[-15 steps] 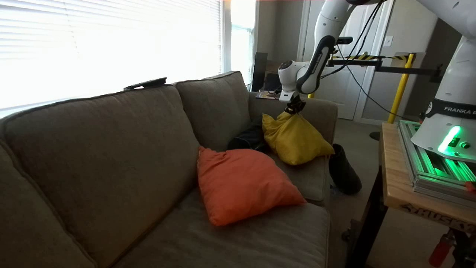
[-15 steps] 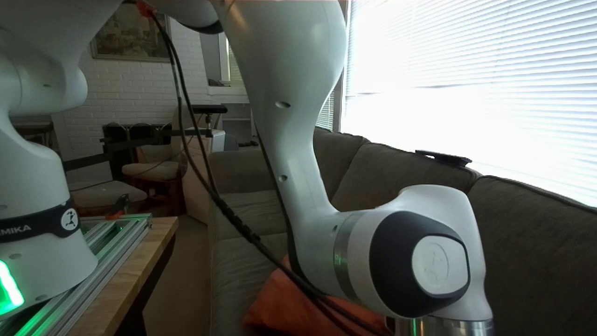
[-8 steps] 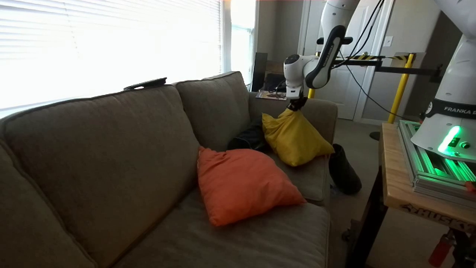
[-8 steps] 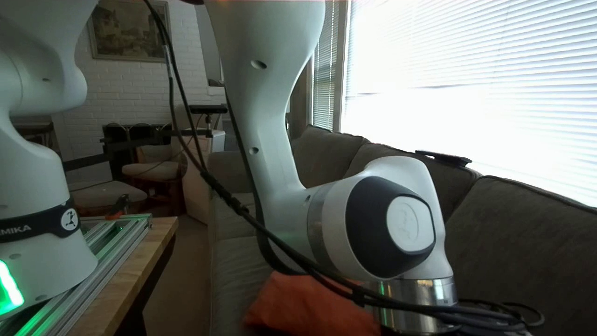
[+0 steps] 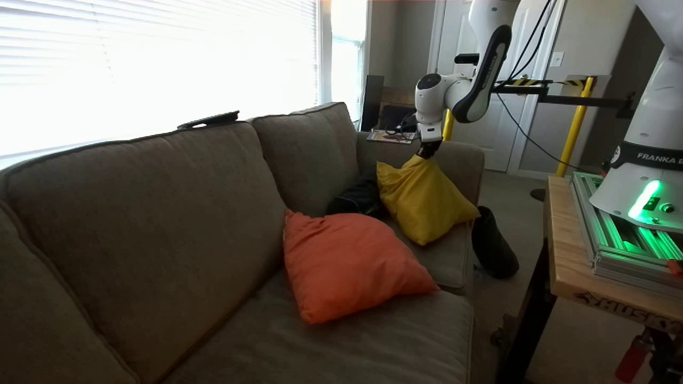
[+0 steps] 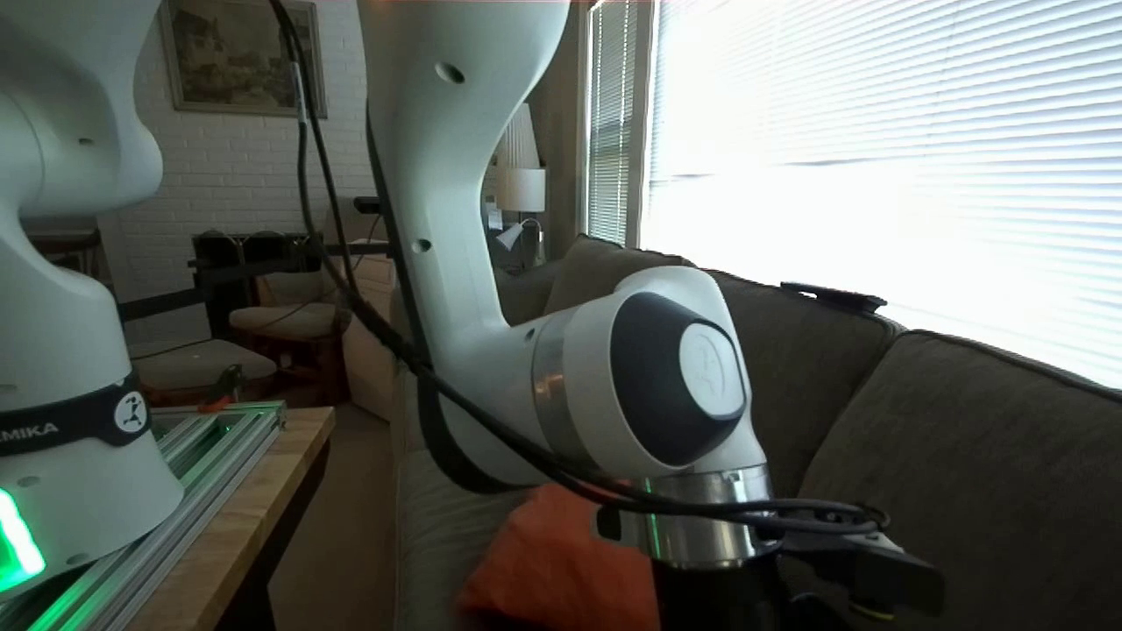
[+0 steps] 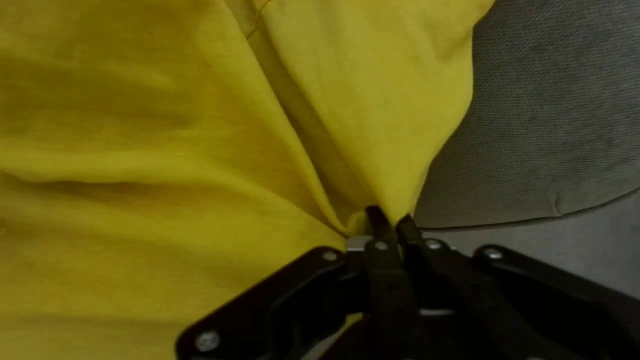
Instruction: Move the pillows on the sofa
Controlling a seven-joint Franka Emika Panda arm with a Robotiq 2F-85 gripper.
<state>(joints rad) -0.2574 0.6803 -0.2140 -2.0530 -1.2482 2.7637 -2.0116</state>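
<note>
The yellow pillow (image 5: 428,200) is at the far end of the sofa (image 5: 341,352), its top pinched up and its lower part on or close to the seat. My gripper (image 7: 392,218) is shut on a fold of this pillow (image 7: 150,220) in the wrist view. In an exterior view the gripper (image 5: 427,151) is at the pillow's peak, just in front of the sofa arm. The orange pillow (image 5: 355,266) lies on the seat nearer that camera; it also shows partly behind my arm (image 6: 561,570). The yellow pillow is out of view there.
Black objects (image 5: 356,199) lie on the seat beside the yellow pillow. A flat dark object (image 5: 211,120) rests on the sofa back. A dark boot-like object (image 5: 495,248) is on the floor by the sofa front. The robot's wooden table (image 5: 565,240) stands opposite the sofa.
My arm has moved slightly to the right in one exterior view, and left and up in the other. The gripper stays on the yellow pillow, whose lower corner has shifted a little. The orange pillow is still.
</note>
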